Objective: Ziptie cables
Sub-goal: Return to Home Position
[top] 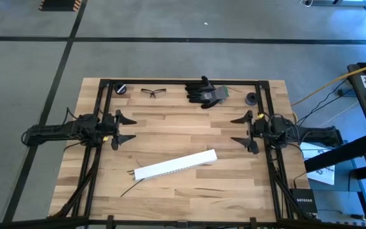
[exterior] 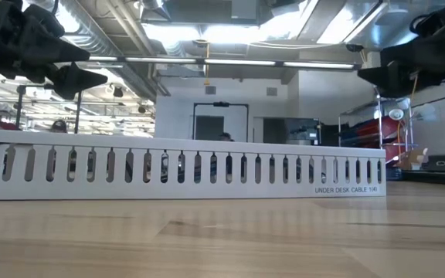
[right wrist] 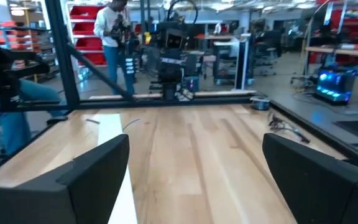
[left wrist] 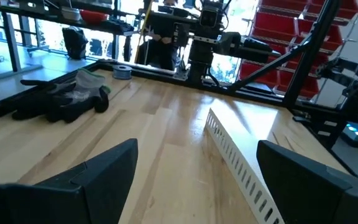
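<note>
A white slotted rail (top: 175, 165) lies slantwise on the wooden table (top: 183, 203), nearer the front edge; it also fills the low view (exterior: 184, 166). A thin dark cable (top: 129, 188) runs out on the table by the rail's left end; I cannot tell whether more of it lies under the rail. My left gripper (top: 126, 128) hovers open at the table's left side, pointing level toward the middle (left wrist: 194, 186). My right gripper (top: 240, 130) hovers open at the right side, facing it (right wrist: 197, 180). Neither is near the rail or the cable.
Black gloves (top: 205, 93), safety glasses (top: 152, 92) and two dark tape rolls (top: 121, 88) (top: 251, 98) lie along the far edge. A black frame (top: 183, 81) borders the table. A person (right wrist: 114, 31) stands in the room beyond the left arm.
</note>
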